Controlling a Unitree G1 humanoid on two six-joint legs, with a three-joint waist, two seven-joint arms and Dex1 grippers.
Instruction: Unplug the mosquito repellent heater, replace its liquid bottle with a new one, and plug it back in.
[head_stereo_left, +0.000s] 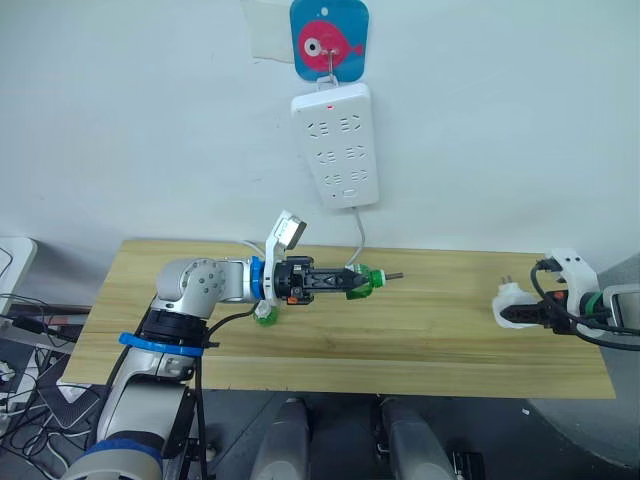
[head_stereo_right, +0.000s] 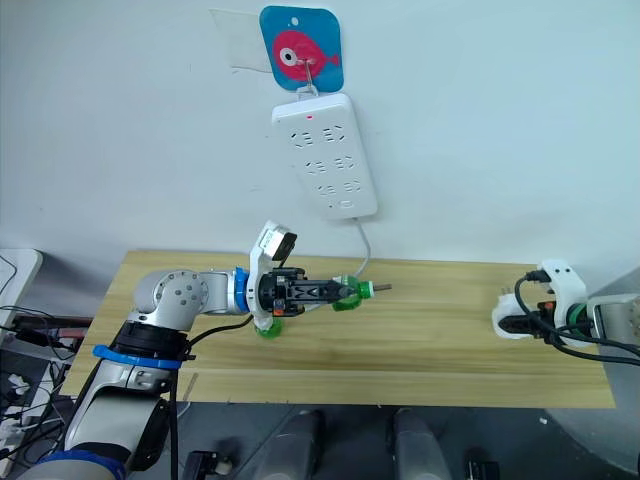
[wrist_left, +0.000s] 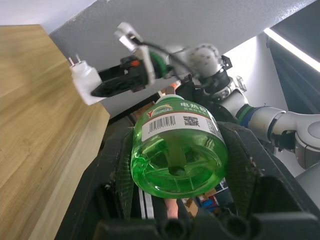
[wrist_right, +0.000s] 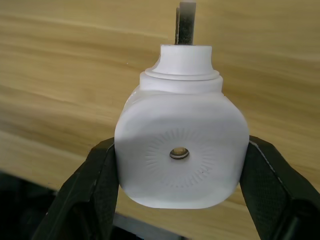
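Left eye view: left pincer (head_stereo_left: 352, 282) grips a green liquid bottle (head_stereo_left: 366, 279) over the wooden tabletop (head_stereo_left: 420, 330), its wick pointing right; a second green bottle (head_stereo_left: 265, 315) sits below the arm. Right pincer (head_stereo_left: 528, 313) clamps the mosquito repellent heater (head_stereo_left: 510, 306) near the tabletop's right end. Power strip (head_stereo_left: 337, 146) hangs on the wall.
Left wrist view: bottle base between both fingers (wrist_left: 240, 165).
Right wrist view: heater's vented face pinched between fingers (wrist_right: 95, 185)
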